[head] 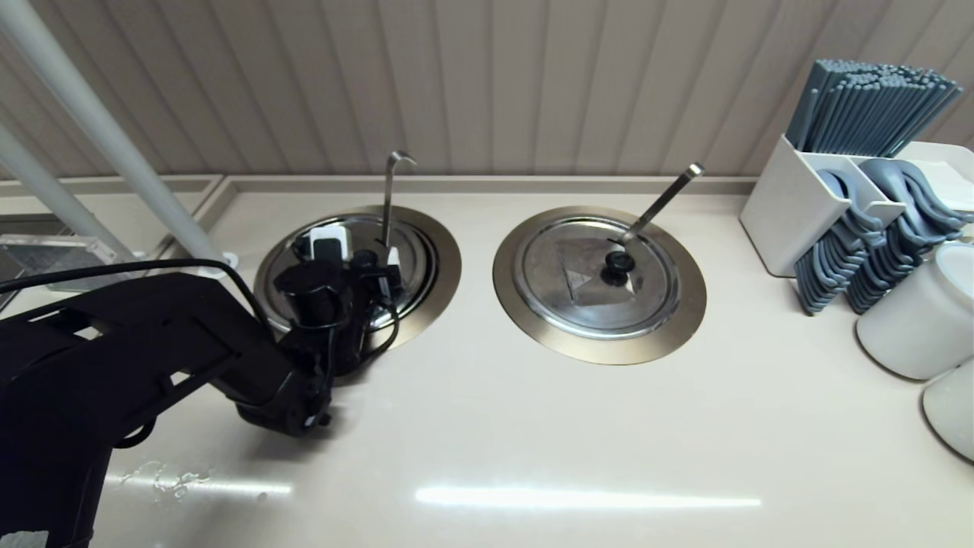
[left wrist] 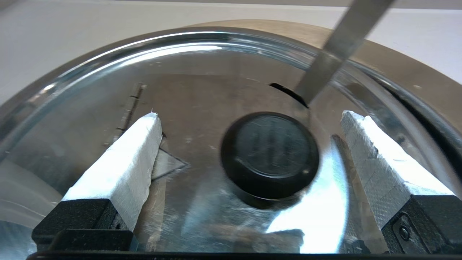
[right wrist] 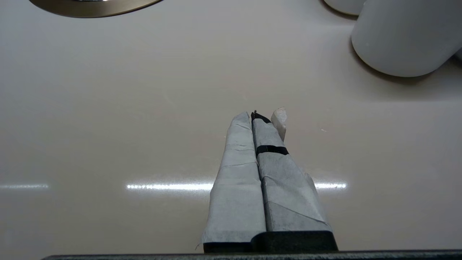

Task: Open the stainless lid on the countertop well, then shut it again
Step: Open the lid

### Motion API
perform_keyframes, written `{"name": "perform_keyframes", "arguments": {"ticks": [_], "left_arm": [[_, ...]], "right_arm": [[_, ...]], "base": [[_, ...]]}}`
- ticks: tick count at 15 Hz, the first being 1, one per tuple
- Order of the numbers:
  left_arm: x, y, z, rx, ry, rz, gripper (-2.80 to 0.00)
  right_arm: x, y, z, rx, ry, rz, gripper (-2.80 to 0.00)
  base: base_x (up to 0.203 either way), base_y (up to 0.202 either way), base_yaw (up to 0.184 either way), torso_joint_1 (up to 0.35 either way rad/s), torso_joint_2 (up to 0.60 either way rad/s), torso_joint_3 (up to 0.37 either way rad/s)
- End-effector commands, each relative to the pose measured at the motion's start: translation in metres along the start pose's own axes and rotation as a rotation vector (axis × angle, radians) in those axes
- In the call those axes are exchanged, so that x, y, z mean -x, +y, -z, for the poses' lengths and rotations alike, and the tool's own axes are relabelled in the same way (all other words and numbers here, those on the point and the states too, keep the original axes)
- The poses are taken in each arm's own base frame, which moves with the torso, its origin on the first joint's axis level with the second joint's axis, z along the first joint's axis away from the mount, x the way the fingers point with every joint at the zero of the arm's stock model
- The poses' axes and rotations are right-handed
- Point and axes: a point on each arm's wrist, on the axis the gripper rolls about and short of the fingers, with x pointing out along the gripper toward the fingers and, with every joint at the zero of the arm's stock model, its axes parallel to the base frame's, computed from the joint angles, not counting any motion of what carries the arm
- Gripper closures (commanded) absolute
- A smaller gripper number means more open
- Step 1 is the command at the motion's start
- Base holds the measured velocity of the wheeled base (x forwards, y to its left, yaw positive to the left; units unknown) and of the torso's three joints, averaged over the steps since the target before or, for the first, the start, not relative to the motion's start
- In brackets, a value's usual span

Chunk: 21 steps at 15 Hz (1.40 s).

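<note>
The stainless lid [head: 417, 255] lies over the countertop well [head: 447, 268], the left of two, with the thin hook-ended ladle handle [head: 389, 190] rising through its notch. My left gripper [head: 358, 262] hangs over the lid's middle and hides much of it. In the left wrist view the left gripper [left wrist: 251, 115] is open, its white-wrapped fingers [left wrist: 122, 159] standing either side of the black knob [left wrist: 270, 153] without touching it. The triangle mark [left wrist: 166, 164] shows beside one finger, and the ladle handle [left wrist: 335, 54] crosses beyond the knob. My right gripper [right wrist: 254, 117] is shut above bare counter, out of the head view.
The twin lid [head: 563, 281] with the straight ladle handle [head: 662, 199] sits in its ring [head: 685, 312] to the right. Far right stand a chopstick holder [head: 860, 106], spoon rack [head: 867, 243] and white containers [head: 924, 320]. White posts [head: 114, 129] slant at the left.
</note>
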Motion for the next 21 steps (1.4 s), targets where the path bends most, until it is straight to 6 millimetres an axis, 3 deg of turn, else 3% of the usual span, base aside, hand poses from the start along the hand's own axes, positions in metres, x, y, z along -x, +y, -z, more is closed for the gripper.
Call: {"name": "perform_keyframes", "arguments": {"ticks": [1, 14, 17, 21], "left_arm": [[0.001, -0.005, 0.001, 0.004, -0.004, 0.009, -2.8], [0.004, -0.014, 0.004, 0.011, 0.011, 0.023, -2.8], [0.0, -0.006, 0.002, 0.009, 0.003, -0.017, -2.8], [0.0, 0.007, -0.016, 0.022, -0.032, -0.045, -2.8]], "right_arm": [[0.0, 0.0, 0.0, 0.0, 0.001, 0.001, 0.0], [0.0, 0.0, 0.0, -0.002, 0.001, 0.001, 0.0], [0.0, 0.0, 0.0, -0.002, 0.001, 0.001, 0.0], [0.0, 0.0, 0.0, -0.002, 0.001, 0.001, 0.0]], "base": [[0.0, 0.0, 0.0, 0.0, 0.0, 0.0], [0.0, 0.0, 0.0, 0.0, 0.0, 0.0], [0.0, 0.0, 0.0, 0.0, 0.0, 0.0], [0.0, 0.0, 0.0, 0.0, 0.0, 0.0]]}}
